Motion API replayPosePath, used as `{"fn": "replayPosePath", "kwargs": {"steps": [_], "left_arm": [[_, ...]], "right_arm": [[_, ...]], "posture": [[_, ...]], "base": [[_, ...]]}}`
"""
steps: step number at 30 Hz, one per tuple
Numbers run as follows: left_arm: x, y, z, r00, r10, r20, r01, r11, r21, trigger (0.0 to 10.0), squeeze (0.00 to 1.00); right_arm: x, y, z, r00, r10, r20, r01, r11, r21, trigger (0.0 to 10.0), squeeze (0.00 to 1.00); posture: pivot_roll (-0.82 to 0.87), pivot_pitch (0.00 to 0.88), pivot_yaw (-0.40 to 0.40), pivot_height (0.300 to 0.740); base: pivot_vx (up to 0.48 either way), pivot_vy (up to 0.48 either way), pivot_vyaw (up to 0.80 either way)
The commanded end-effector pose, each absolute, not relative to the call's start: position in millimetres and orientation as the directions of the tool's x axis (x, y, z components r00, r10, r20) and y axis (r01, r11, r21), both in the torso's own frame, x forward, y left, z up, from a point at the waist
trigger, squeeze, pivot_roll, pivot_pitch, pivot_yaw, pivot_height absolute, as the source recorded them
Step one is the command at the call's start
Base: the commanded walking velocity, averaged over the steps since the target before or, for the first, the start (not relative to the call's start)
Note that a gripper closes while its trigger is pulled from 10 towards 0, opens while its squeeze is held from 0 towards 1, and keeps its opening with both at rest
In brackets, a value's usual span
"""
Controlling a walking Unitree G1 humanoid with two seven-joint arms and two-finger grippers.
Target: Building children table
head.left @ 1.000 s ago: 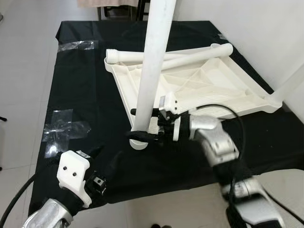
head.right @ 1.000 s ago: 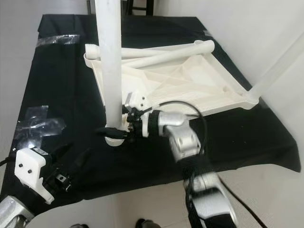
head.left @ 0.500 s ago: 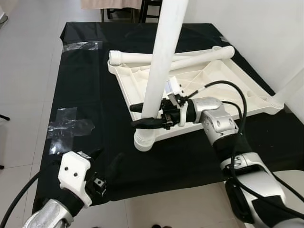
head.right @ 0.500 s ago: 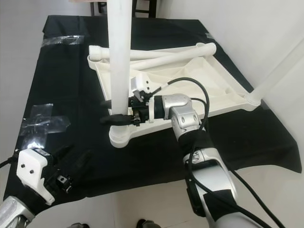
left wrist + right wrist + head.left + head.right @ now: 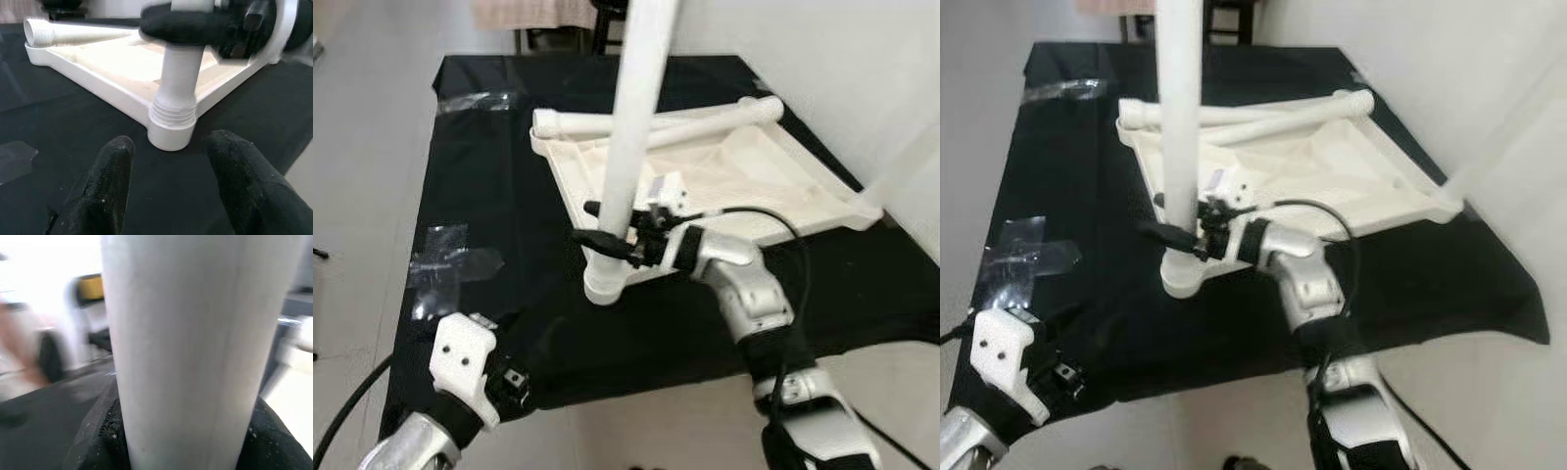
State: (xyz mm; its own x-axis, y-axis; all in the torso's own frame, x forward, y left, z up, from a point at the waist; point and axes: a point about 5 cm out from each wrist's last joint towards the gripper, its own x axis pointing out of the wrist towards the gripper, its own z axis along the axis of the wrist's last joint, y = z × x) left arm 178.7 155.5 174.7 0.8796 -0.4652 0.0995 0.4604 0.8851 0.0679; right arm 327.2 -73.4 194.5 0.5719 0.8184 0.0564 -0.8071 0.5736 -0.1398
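**A:** While your right arm reaches forward and across the black cloth (image 5: 489, 196), where is its claw?

**B:** Your right gripper (image 5: 607, 227) sits low on the upright table leg (image 5: 631, 147), one black finger on each side, pinching it just above the threads. In the right wrist view the leg (image 5: 190, 347) stands between your fingertips (image 5: 105, 431), pressed on both sides. The elbow is bent and the silver forearm runs back toward you over the near edge of the cloth.

**A:** And the leg itself?

**B:** It stands nearly upright, leaning slightly, its threaded end seated in the corner socket (image 5: 604, 287) of the upturned white tabletop (image 5: 744, 176). You can see the threads and socket (image 5: 172, 128) plainly in the left wrist view. The tabletop lies underside up in the middle of the cloth, with two loose legs (image 5: 656, 122) lying along its far edge.

**A:** What about your left arm?

**B:** You hold the left gripper (image 5: 171, 161) low near the cloth's near-left corner, aimed at the socket. Its fingers (image 5: 105, 181) are spread wide, apart from the socket and touching nothing.

**A:** How much room do you have?

**B:** Bare black cloth lies between your left gripper and the socket. To the left there is crumpled clear tape (image 5: 445, 259), and another strip (image 5: 470, 98) at the far-left corner. A white wall (image 5: 862, 78) runs along the right, near the tabletop's far-right corner. The cloth's near edge drops to pale floor just under both your arms.
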Motion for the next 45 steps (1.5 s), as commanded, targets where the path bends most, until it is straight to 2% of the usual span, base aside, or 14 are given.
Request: {"fn": "replayPosePath", "kwargs": {"steps": [1, 7, 8, 10, 13, 14, 19, 20, 22, 23, 30, 32, 33, 45], "left_arm": [[175, 156, 173, 0.876, -0.475, 0.082, 0.471, 0.88, 0.062, 10.0, 0.0], [174, 155, 175, 0.882, -0.464, 0.088, 0.46, 0.886, 0.059, 10.0, 0.0], [174, 155, 175, 0.883, -0.459, 0.091, 0.456, 0.888, 0.057, 10.0, 0.0], [174, 155, 175, 0.887, -0.453, 0.092, 0.45, 0.891, 0.057, 10.0, 0.0], [174, 156, 175, 0.888, -0.45, 0.091, 0.446, 0.893, 0.059, 10.0, 0.0], [175, 157, 176, 0.889, -0.449, 0.093, 0.445, 0.894, 0.06, 10.0, 0.0], [178, 156, 179, 0.886, -0.451, 0.105, 0.446, 0.893, 0.064, 10.0, 0.0], [178, 155, 179, 0.885, -0.454, 0.107, 0.449, 0.891, 0.064, 10.0, 0.0], [178, 154, 179, 0.884, -0.455, 0.109, 0.451, 0.89, 0.065, 10.0, 0.0], [178, 153, 179, 0.882, -0.457, 0.111, 0.453, 0.889, 0.065, 10.0, 0.0], [176, 152, 180, 0.886, -0.449, 0.115, 0.444, 0.894, 0.067, 10.0, 0.0], [177, 153, 181, 0.887, -0.447, 0.116, 0.442, 0.895, 0.067, 10.0, 0.0], [178, 153, 181, 0.887, -0.448, 0.117, 0.443, 0.894, 0.067, 10.0, 0.0], [178, 149, 180, 0.884, -0.455, 0.108, 0.45, 0.89, 0.066, 10.0, 0.0]], "right_arm": [[310, -86, 130, 0.658, 0.71, -0.25, -0.743, 0.665, -0.068, 0.0, 0.0], [312, -101, 135, 0.678, 0.669, -0.305, -0.722, 0.685, -0.103, 0.0, 0.0], [312, -100, 137, 0.677, 0.673, -0.299, -0.722, 0.685, -0.094, 1.2, 0.0], [315, -93, 147, 0.664, 0.697, -0.27, -0.737, 0.672, -0.077, 10.0, 0.0], [316, -86, 158, 0.625, 0.752, -0.209, -0.775, 0.63, -0.051, 10.0, 0.0], [317, -83, 164, 0.586, 0.792, -0.173, -0.807, 0.59, -0.034, 10.0, 1.0], [313, -74, 189, 0.441, 0.896, -0.056, -0.896, 0.437, -0.073, 10.0, 1.0], [314, -75, 193, 0.391, 0.92, -0.035, -0.917, 0.386, -0.096, 10.0, 0.6], [314, -75, 195, 0.358, 0.933, -0.026, -0.929, 0.354, -0.109, 10.0, 0.6], [314, -76, 197, 0.304, 0.952, -0.019, -0.946, 0.3, -0.121, 10.0, 0.0], [328, -82, 205, 0.183, 0.982, -0.036, -0.972, 0.175, -0.155, 10.0, 0.0], [332, -84, 210, 0.14, 0.99, -0.031, -0.979, 0.133, -0.156, 7.3, 0.0], [334, -85, 213, 0.114, 0.993, -0.027, -0.982, 0.109, -0.152, 0.0, 0.0], [339, -90, 220, 0.013, 1.0, -0.025, -0.987, 0.009, -0.161, 0.0, 0.0]], "posture": [[0.11, 0.246, -0.081, 0.74], [0.12, 0.246, -0.104, 0.74], [0.12, 0.246, -0.104, 0.74], [0.12, 0.245, -0.11, 0.74], [0.12, 0.243, -0.106, 0.74], [0.13, 0.243, -0.105, 0.74], [0.14, 0.233, -0.101, 0.74], [0.15, 0.231, -0.106, 0.74], [0.15, 0.23, -0.107, 0.74], [0.16, 0.229, -0.111, 0.74], [0.18, 0.226, -0.119, 0.74], [0.17, 0.226, -0.119, 0.74], [0.17, 0.226, -0.119, 0.74], [0.16, 0.235, -0.121, 0.74]], "base": [[0.0, 0.0, 0.0], [0.0, 0.0, 0.0], [0.0, 0.0, 0.0], [0.0, 0.0, 0.0], [0.0, 0.0, 0.0], [0.0, 0.0, 0.0], [0.0, 0.0, 0.0], [0.0, 0.0, 0.0], [0.0, 0.0, 0.0], [0.0, 0.0, 0.0], [0.0, 0.0, 0.0], [0.0, 0.0, 0.0], [0.0, 0.0, 0.0], [0.0, 0.0, 0.0]]}}
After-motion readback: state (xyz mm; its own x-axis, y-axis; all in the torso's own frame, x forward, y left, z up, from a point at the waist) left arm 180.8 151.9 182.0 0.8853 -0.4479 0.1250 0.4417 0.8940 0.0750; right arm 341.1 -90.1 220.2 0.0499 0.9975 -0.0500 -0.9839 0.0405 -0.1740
